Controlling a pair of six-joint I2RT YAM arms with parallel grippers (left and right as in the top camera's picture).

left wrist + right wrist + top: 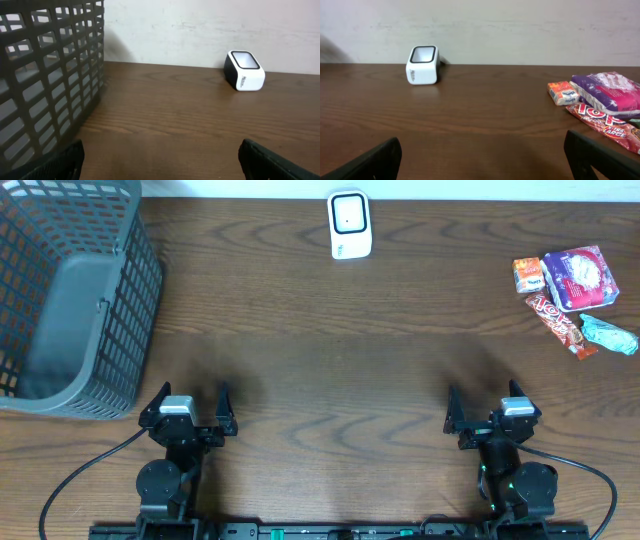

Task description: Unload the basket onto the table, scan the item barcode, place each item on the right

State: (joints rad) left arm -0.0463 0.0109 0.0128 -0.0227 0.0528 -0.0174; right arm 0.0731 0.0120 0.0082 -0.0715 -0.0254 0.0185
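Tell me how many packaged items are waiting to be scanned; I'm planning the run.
4, clustered at the far right: an orange pack, a purple bag beside it, a red candy bar just in front, and a teal wrapper rightmost. The basket is empty.

Wooden table (330, 360) bears basket (130, 330), scanner (350, 225) (white), 4 snack packs (580, 278).

The grey plastic lattice basket (128, 320) ran off the overhead view's left and top edges, the red wrapped snack bar (607, 126) off the right wrist view's right edge, and lettering on the white boxy scanner (245, 75) was too small to read.
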